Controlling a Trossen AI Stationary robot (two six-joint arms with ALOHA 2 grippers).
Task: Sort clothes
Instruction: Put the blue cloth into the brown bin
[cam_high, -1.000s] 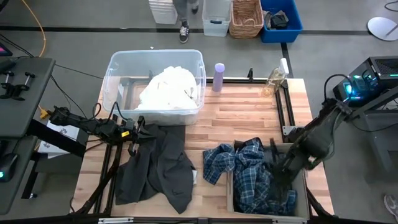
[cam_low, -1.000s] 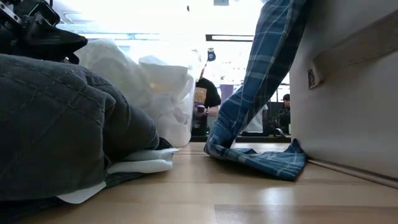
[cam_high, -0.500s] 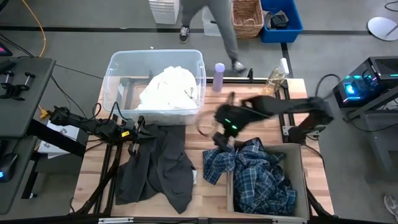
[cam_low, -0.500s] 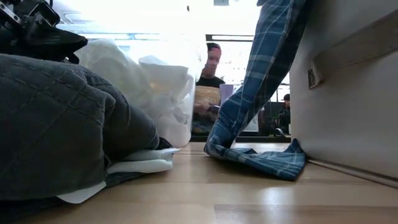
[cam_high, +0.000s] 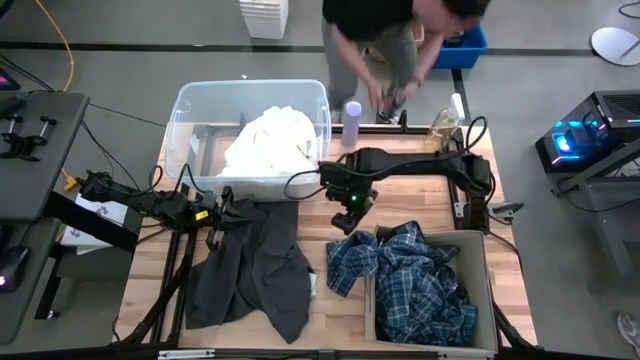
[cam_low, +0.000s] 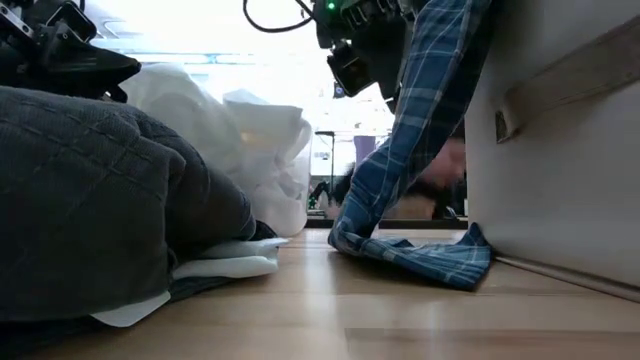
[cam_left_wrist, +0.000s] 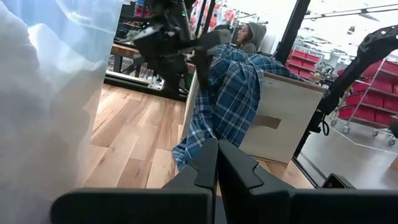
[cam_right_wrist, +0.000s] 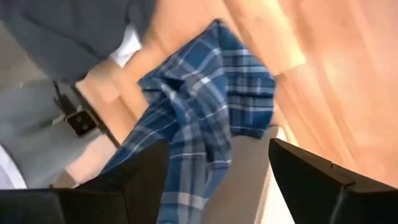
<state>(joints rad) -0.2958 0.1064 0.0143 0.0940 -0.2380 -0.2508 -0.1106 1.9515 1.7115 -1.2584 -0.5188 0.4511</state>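
Note:
A blue-and-white plaid shirt (cam_high: 400, 280) fills the beige bin (cam_high: 484, 262) and hangs over its left wall, its lower end on the table (cam_low: 415, 255). A dark grey garment (cam_high: 255, 265) lies heaped on the near left, over a white piece (cam_low: 225, 262). White clothes (cam_high: 270, 140) fill the clear tub (cam_high: 185, 105). My right gripper (cam_high: 345, 207) is open and empty above the table between the tub and the shirt, and looks down on the shirt (cam_right_wrist: 199, 106). My left gripper (cam_high: 218, 210) is shut at the grey garment's far edge, and its wrist view (cam_left_wrist: 217, 163) shows no cloth between the fingers. My left gripper lies level at the far edge of the dark grey garment (cam_high: 232, 212). I cannot tell whether it touches the cloth.
A person (cam_high: 390, 35) bends over the table's far edge, hands near a purple bottle (cam_high: 352, 123) and a clear bottle (cam_high: 443, 125). Bare wood lies between the tub and the bin. Black frame rails run along the far and right edges.
My right gripper has moved lower from above the beige bin and swung toward the table's far left, and is now over the middle of the table beside the tub. The plaid shirt has stayed in the bin. A person has walked up to the far edge.

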